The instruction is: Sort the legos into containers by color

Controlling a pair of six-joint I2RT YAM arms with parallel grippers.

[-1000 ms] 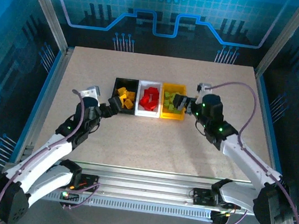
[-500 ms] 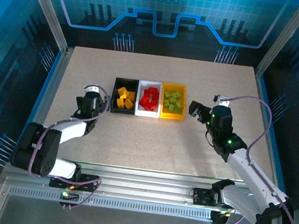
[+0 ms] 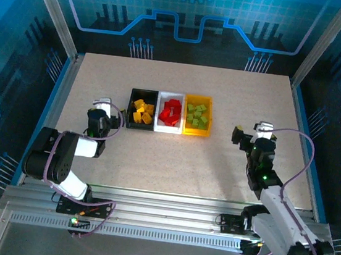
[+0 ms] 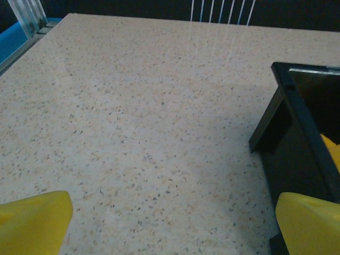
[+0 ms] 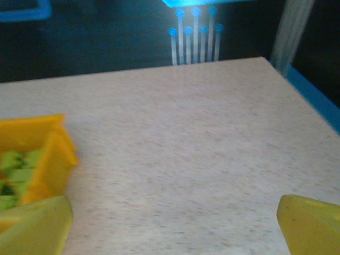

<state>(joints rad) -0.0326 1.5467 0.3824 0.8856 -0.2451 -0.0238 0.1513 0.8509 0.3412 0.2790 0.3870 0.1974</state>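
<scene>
Left gripper (image 4: 170,226) wide, empty, black bin (image 4: 291,103) beside its right finger, right gripper (image 5: 170,228) wide, empty, yellow bin (image 5: 57,151) of green legos (image 5: 18,169) beside its left finger

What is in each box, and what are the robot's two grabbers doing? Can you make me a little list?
Black rectangular plastic bin: yellow-orange plastic bricks
White rectangular plastic bin: red plastic bricks
Yellow rectangular plastic bin: light green plastic bricks
Left gripper: jaws open, empty, beside the black bin
Right gripper: jaws open, empty, off to the yellow bin's right
</scene>
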